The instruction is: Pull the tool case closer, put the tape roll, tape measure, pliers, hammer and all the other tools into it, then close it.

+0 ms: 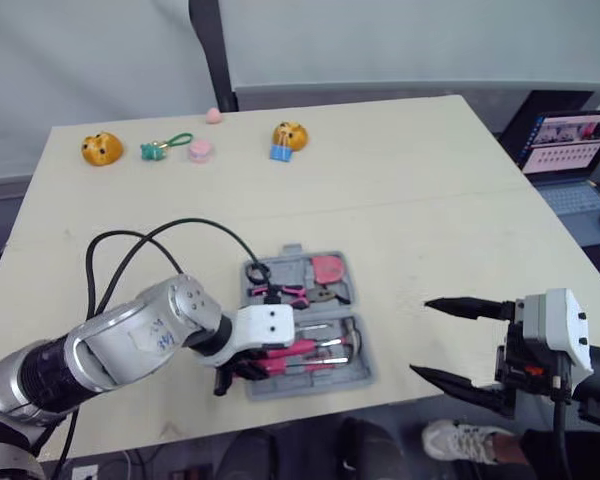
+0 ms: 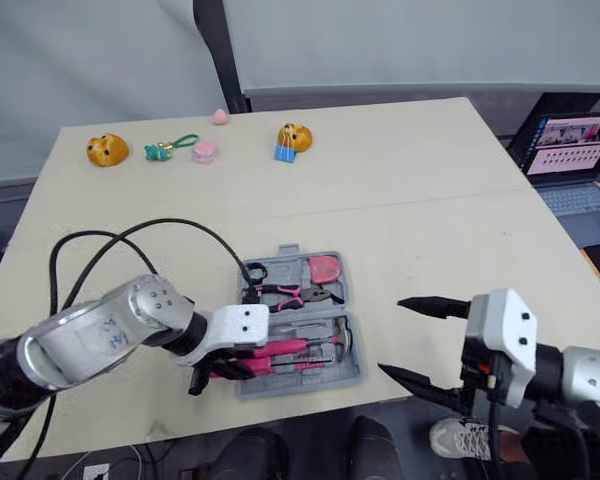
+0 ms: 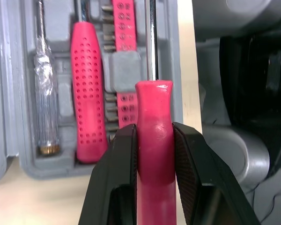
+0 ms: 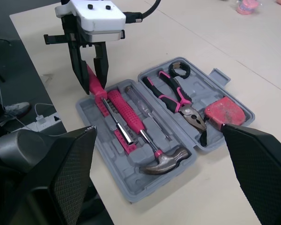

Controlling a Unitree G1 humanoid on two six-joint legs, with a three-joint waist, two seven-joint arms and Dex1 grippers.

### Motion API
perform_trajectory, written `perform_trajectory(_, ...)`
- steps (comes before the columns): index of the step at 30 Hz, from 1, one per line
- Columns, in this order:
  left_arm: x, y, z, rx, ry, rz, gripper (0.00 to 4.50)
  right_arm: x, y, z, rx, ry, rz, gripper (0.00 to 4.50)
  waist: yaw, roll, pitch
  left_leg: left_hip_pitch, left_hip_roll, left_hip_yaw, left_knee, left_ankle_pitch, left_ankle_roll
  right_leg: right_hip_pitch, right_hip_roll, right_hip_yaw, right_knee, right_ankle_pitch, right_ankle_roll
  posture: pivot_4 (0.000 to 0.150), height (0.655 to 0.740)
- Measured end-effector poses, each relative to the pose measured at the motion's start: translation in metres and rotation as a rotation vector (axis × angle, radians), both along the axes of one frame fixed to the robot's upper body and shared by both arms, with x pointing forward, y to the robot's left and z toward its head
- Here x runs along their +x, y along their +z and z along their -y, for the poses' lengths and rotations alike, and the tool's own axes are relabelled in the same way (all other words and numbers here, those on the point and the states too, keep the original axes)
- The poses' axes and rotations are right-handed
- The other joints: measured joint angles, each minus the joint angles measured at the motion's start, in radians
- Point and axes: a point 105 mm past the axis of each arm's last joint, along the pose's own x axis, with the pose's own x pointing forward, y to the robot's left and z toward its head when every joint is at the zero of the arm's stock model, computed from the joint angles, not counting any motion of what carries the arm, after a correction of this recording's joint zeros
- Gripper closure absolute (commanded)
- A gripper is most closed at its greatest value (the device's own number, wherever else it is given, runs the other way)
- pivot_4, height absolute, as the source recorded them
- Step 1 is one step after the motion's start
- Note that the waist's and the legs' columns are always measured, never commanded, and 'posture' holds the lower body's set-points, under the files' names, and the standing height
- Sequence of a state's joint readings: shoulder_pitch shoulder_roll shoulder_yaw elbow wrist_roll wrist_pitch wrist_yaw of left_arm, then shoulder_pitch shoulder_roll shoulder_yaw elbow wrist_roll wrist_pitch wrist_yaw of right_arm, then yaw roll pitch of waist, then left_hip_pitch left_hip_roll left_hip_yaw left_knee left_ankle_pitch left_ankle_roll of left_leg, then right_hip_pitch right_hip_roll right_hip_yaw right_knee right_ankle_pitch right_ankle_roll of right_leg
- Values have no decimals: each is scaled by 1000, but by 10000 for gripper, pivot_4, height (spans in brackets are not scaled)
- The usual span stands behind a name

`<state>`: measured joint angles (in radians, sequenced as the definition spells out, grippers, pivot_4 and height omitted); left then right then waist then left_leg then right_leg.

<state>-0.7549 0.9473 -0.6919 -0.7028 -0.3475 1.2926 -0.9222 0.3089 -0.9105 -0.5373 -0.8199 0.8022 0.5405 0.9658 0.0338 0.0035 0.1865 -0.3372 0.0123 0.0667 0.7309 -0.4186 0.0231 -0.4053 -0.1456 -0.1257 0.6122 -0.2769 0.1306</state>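
On the table (image 1: pixel 410 200), left jaws pinching a pink tool handle (image 3: pixel 153 140) at the case (image 4: pixel 131 187) edge; right jaws spread.

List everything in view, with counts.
tool case: 1, grey, open, near table edge
pliers: 1, pink-black, in case
tape measure: 1, red, in case
tape roll: 1, black, in case
hammer: 1, pink handle, in case
screwdrivers: 2, pink and clear, in case
toys: 2, orange, far edge
keychain: 1, green, far edge
trinkets: 2, pink, far edge
laptop: 1, dark, right of table
left gripper: shut on pink screwdriver handle
right gripper: open, right of case
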Motion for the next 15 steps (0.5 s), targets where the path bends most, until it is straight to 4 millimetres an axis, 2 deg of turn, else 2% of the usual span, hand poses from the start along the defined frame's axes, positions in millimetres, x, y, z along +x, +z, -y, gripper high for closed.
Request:
perform_trajectory(7,-8,-5,0,106,-30,-23,39079,1,1,-1,1,1,-4,0,1,0,0,-1,0,-1,1,0,0,0,0,-1,0,0,0,1500,7155)
perform_trajectory(11,-9,-9,25,91,-46,-9,39079,1,2,-1,-9,3,-8,0,14,0,0,-1,0,-2,3,0,1,2,0,-1,0,1,1,1500,7155)
perform_trajectory(15,-6,-15,30,111,1,3,39079,1,2,-2,-16,5,-7,0,16,0,0,0,0,-2,3,0,1,2,0,-1,0,1,1,1500,7155)
